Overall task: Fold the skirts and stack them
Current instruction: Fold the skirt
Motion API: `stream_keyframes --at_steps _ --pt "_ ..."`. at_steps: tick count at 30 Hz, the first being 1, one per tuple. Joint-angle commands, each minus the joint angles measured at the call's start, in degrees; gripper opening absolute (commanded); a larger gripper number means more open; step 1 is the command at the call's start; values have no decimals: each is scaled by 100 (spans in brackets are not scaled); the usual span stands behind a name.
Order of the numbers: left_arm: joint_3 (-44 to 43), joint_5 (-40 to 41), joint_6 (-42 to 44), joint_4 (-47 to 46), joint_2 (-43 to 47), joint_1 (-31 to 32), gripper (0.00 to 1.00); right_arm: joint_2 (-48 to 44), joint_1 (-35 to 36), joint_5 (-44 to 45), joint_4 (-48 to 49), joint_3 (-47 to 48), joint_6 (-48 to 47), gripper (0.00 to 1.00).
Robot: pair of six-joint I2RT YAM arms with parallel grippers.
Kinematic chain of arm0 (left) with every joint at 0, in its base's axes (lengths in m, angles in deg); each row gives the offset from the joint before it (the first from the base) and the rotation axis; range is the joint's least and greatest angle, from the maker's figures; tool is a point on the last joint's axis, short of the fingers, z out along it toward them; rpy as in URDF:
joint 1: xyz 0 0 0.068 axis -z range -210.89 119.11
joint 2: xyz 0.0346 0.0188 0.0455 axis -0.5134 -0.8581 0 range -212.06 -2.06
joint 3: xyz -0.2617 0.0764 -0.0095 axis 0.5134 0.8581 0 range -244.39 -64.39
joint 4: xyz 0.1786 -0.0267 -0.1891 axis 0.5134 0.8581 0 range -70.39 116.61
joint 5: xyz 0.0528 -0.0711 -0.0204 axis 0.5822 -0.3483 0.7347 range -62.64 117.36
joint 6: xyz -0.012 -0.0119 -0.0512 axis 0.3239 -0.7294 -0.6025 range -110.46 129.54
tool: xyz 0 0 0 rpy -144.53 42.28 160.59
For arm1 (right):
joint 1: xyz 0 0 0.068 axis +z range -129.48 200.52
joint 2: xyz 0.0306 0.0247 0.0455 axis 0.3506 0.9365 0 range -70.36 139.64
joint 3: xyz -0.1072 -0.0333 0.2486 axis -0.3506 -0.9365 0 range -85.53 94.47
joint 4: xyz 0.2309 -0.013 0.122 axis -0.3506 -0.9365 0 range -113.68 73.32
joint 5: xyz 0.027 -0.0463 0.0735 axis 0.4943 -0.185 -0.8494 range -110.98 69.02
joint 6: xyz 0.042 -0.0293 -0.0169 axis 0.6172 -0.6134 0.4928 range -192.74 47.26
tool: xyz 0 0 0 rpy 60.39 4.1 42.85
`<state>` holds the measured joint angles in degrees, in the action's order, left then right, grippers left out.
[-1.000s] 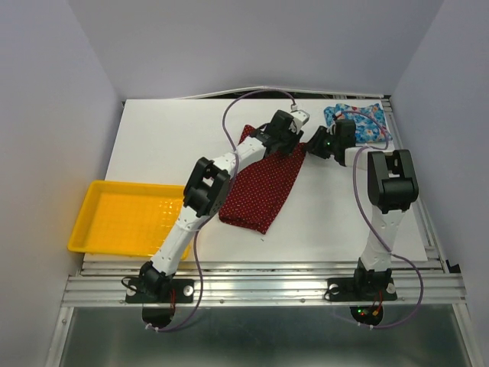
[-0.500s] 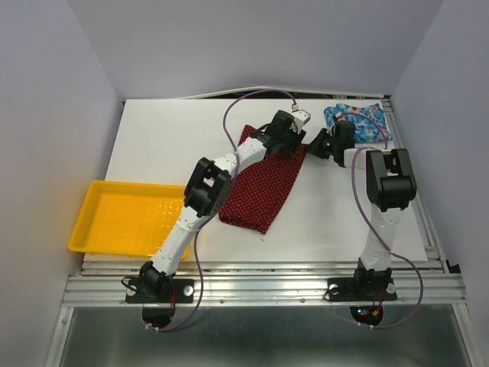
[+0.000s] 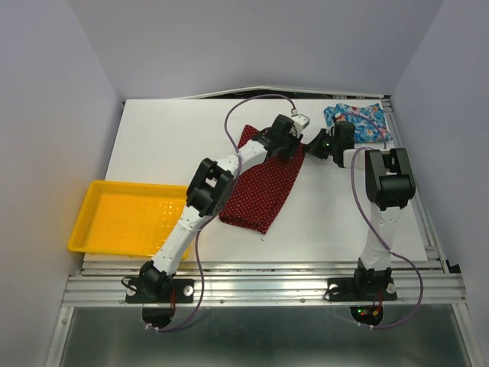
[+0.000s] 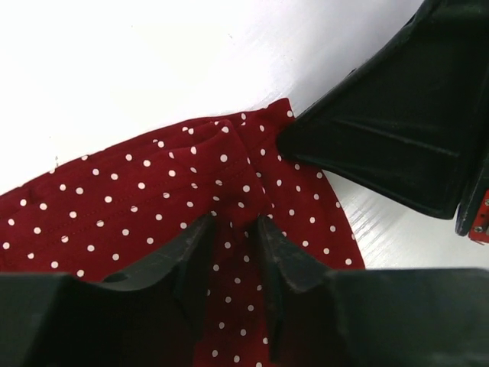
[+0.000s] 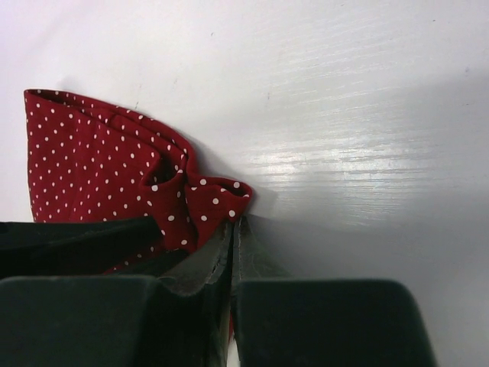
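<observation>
Centre of the bench (image 3: 168,145): the dark red dotted skirt (image 3: 263,187) lies spread out, its long axis running from the far middle diagonally down toward the near edge. Both arms reach to its far right corner.

On the far hem sits the left gripper (image 4: 234,223). Its jaws are down to a narrow gap, with a raised ridge of red cloth pinched between the 2 fingers (image 4: 191,260). The fabric puckers in toward that pinch.

At the same corner, coming from the right side, is the right gripper (image 5: 233,233). Its jaws are pressed almost together, with a small bunched tip of the red cloth caught at their tips. The rest of the cloth fans out to the left in the right wrist view, lying on the white bench.

From the left wrist view, the right gripper's black body meets the hem edge just beside the left jaws, so the 2 grips sit close together on 1 corner.

Far right corner of the bench: the blue floral skirt (image 3: 361,122), folded into a rough rectangle, just behind the right gripper and apart from the red one.

Near left edge: the yellow tray (image 3: 126,218), well apart from both skirts.
</observation>
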<state>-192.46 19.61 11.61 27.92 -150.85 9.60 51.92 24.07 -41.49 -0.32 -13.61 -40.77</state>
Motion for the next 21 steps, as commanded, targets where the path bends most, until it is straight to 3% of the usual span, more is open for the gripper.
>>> stream_keyframes --at_steps 1,6,13,21 --pt "-297 -121 -101 -181 69 47 31 191 23 47 -115 50 -41 2" --pt "-219 -244 -119 -251 175 47 1 209 23 21 -98 59 -41 2" --pt "536 -438 -356 -787 877 47 0 191 23 21 -98 41 -32 2" --pt "634 -316 -435 -779 1186 82 3 156 23 100 -107 41 -6 2"
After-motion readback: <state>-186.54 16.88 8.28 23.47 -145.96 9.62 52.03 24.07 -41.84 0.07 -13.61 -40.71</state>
